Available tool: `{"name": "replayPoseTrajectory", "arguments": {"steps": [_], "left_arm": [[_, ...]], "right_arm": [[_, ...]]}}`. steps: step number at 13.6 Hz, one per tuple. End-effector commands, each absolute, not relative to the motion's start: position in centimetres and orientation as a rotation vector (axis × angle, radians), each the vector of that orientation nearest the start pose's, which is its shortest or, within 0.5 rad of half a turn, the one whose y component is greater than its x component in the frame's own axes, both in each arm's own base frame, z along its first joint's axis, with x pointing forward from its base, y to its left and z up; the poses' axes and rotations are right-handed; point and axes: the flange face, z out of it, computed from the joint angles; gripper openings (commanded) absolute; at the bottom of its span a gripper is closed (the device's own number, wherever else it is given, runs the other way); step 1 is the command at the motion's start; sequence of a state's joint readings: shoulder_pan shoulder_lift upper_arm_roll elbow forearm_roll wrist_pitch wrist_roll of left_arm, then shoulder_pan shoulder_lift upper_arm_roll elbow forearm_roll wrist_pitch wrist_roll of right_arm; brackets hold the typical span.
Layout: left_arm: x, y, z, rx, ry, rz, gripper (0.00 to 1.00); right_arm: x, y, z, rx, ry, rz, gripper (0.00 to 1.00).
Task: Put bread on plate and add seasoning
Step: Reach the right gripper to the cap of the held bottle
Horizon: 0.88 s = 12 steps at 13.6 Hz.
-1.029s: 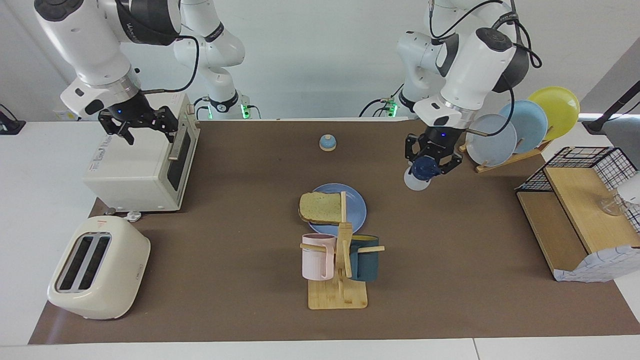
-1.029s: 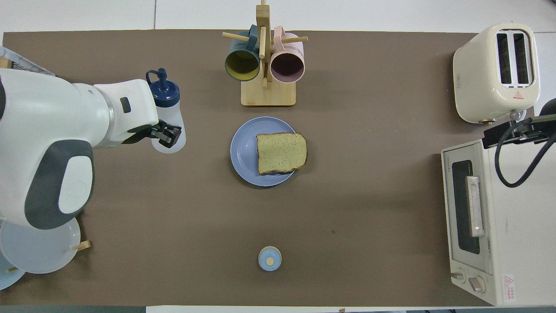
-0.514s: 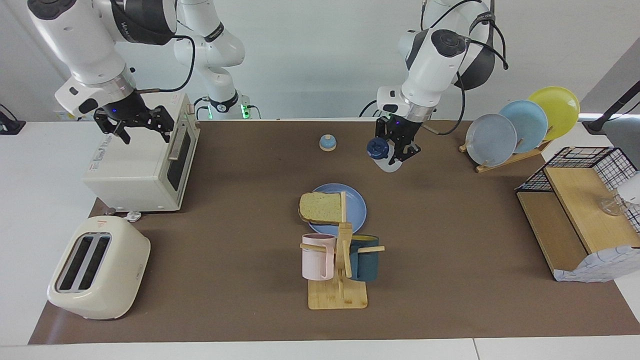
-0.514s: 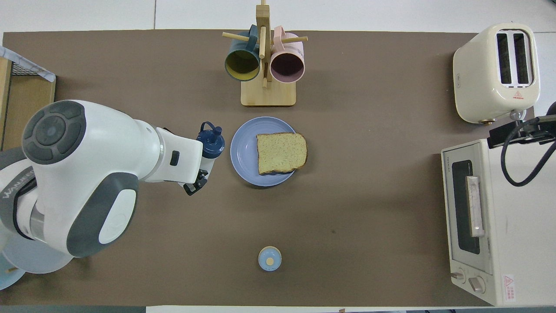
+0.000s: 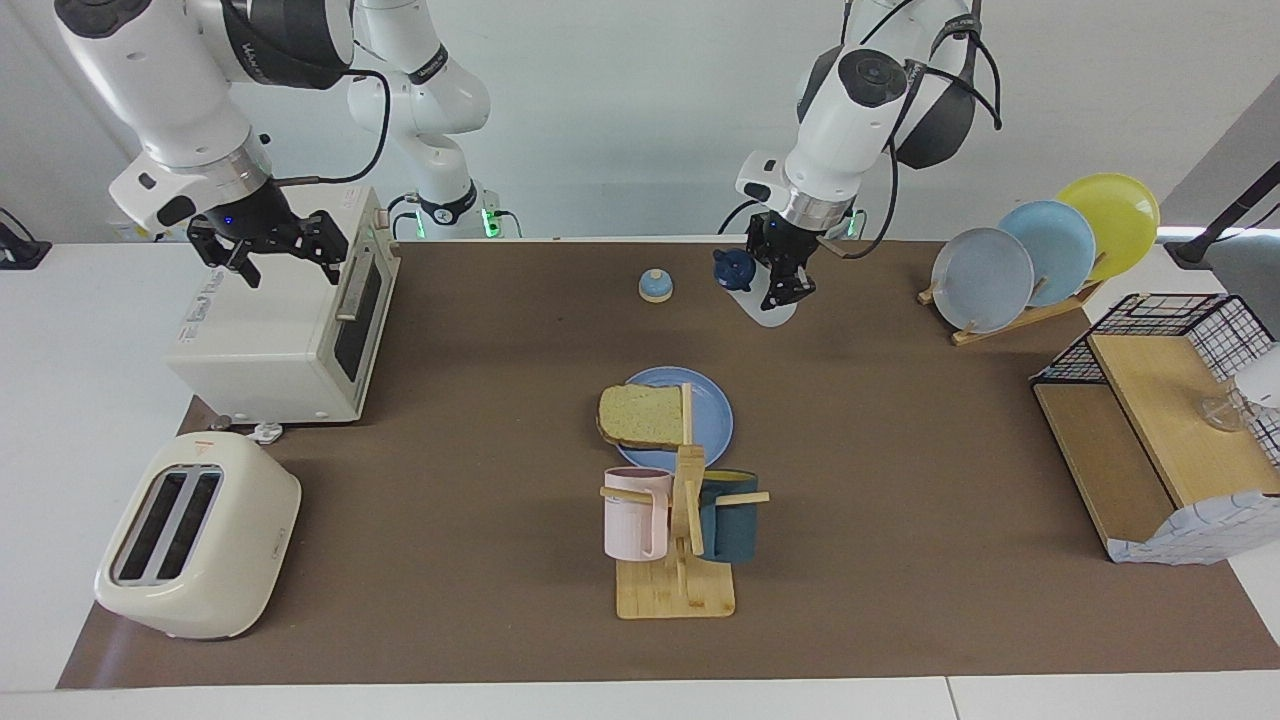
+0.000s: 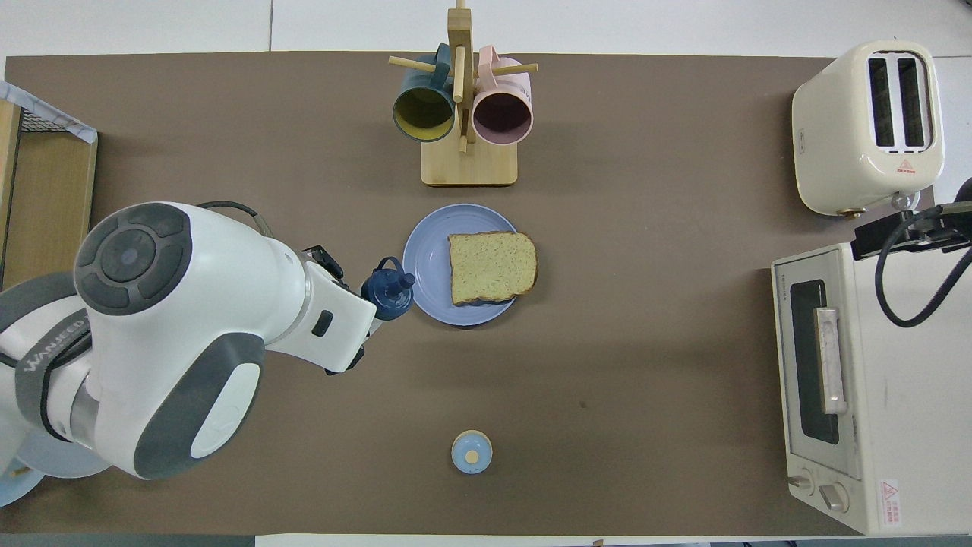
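The bread (image 5: pixel 640 415) lies on the blue plate (image 5: pixel 712 418) in the middle of the mat, overhanging its rim toward the right arm's end. Both show in the overhead view: bread (image 6: pixel 492 267), plate (image 6: pixel 425 266). My left gripper (image 5: pixel 785 283) is shut on the seasoning (image 5: pixel 762 300) and holds it tilted in the air, navy cap (image 5: pixel 733 270) pointing toward the right arm's end. In the overhead view the cap (image 6: pixel 387 293) covers the plate's rim at the left arm's end. My right gripper (image 5: pixel 288 258) waits open above the toaster oven (image 5: pixel 280 330).
A small blue bell (image 5: pixel 655 286) stands nearer to the robots than the plate. A mug rack (image 5: pixel 680 530) with two mugs stands just farther than it. A toaster (image 5: pixel 195 535) sits at the right arm's end. A dish rack (image 5: pixel 1030 260) and a wooden shelf (image 5: pixel 1150 420) sit at the left arm's end.
My left gripper has carried the seasoning from near the dish rack toward the plate and tilted it further. The right arm has barely moved.
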<state>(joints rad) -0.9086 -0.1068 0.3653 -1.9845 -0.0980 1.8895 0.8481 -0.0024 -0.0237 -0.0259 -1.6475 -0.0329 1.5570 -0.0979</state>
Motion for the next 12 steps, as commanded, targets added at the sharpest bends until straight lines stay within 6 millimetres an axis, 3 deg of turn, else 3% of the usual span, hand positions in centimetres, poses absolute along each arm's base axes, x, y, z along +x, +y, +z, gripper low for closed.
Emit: {"name": "replayPoseTrajectory", "arguments": {"steps": [1, 2, 4, 6, 8, 10, 12], "left_arm": [[44.2, -27.2, 51.5, -2.482, 2.116, -0.029, 0.0], [43.9, -27.7, 51.5, -2.464, 2.135, -0.023, 0.0], [43.7, -28.0, 51.5, -2.457, 2.142, -0.022, 0.0], [43.1, -28.7, 51.5, -2.436, 2.164, -0.019, 0.0], [42.4, -29.5, 51.4, -2.413, 2.186, -0.003, 0.0], [42.1, -29.5, 51.5, -2.369, 2.195, 0.003, 0.0], [41.2, -29.2, 51.1, -2.358, 2.212, 0.004, 0.0]], "right_arm": [[52.7, 4.4, 61.8, -3.079, -0.281, 0.061, 1.0], [51.6, 6.1, 63.5, -2.954, -0.259, 0.026, 1.0], [50.8, 10.2, 63.7, -2.85, -0.157, 0.07, 1.0], [49.3, 17.5, 64.3, -2.828, -0.072, 0.074, 1.0], [48.0, 22.3, 64.6, -2.763, 0.014, 0.069, 1.0], [46.8, 24.8, 64.2, -2.704, 0.072, 0.066, 1.0], [45.6, 26.8, 62.8, -2.648, 0.089, 0.018, 0.78]]}}
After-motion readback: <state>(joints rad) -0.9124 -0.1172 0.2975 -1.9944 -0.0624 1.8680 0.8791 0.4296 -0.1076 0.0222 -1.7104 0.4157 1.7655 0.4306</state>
